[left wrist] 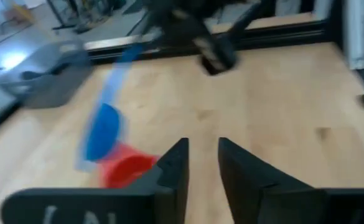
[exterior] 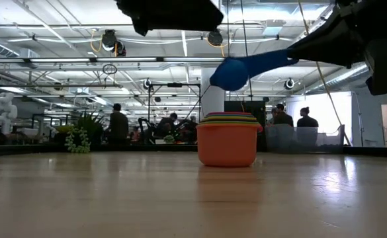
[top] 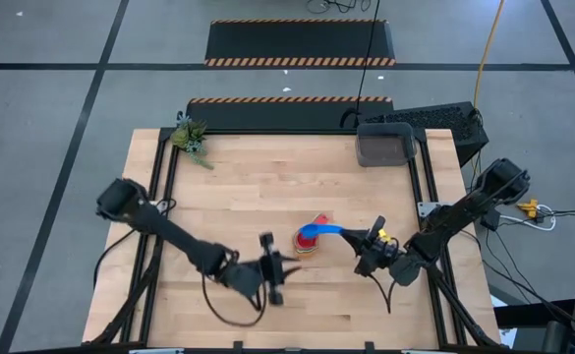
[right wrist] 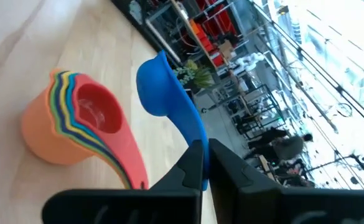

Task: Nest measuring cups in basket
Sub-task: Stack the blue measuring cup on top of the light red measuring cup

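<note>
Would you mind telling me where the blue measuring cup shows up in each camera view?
High view: blue measuring cup at table centre, over the nested stack.
Low view: raised above the stack.
Left wrist view: beside the stack.
Right wrist view: held by the right gripper.
Shared landmark: the stack.

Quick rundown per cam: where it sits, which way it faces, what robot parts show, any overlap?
High: overhead, looking down; both arms, stacked cups, basket.
Low: table height, level; stack, blue cup above it.
Left wrist: past left gripper; blurred.
Right wrist: past right gripper, fingers shut on the blue cup's handle.
Shared: all show the blue cup.
</note>
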You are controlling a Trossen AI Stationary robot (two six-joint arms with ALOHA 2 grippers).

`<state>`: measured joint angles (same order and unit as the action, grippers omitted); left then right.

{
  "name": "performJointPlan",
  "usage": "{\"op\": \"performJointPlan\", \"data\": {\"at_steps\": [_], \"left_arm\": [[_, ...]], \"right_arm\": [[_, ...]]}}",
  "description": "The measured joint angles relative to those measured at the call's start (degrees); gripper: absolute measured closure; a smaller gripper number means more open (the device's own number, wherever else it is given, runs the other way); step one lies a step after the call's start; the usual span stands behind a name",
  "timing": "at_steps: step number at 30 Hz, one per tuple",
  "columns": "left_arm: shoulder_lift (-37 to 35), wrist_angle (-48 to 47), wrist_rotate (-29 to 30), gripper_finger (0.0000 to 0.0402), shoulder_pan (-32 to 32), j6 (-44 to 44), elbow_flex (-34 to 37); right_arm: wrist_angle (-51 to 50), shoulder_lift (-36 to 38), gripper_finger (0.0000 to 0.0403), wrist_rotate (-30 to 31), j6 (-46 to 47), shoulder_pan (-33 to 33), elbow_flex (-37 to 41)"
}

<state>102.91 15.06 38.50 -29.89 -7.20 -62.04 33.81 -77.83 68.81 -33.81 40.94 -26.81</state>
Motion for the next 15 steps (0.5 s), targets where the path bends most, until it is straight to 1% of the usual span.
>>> {"op": "performJointPlan", "data": {"at_steps": [3,5,7,10,15], "left_arm": [[5.1,7.6,0.1,0.0341,-1.5,0.0,-0.5],[8.6,9.1,0.3,0.0356,-2.0,-0.2,-1.8],[11.6,7.8,0.3,0.0369,-2.1,-1.2,-4.7],[15.7,3.4,-0.3,0.0383,-2.1,-2.5,-10.7],[22.8,-4.0,-4.1,0.0397,-1.5,-4.5,-19.4]], "right_arm": [[-0.2,1.4,0.0403,1.6,0.0,0.8,0.0],[-0.2,2.0,0.0403,2.1,-0.2,1.1,0.0],[-0.2,2.7,0.0403,3.0,-0.5,1.4,0.0],[-0.2,3.4,0.0403,3.4,-1.3,1.5,0.0],[-0.2,4.3,0.0403,3.4,-2.8,1.5,0.1]]}}
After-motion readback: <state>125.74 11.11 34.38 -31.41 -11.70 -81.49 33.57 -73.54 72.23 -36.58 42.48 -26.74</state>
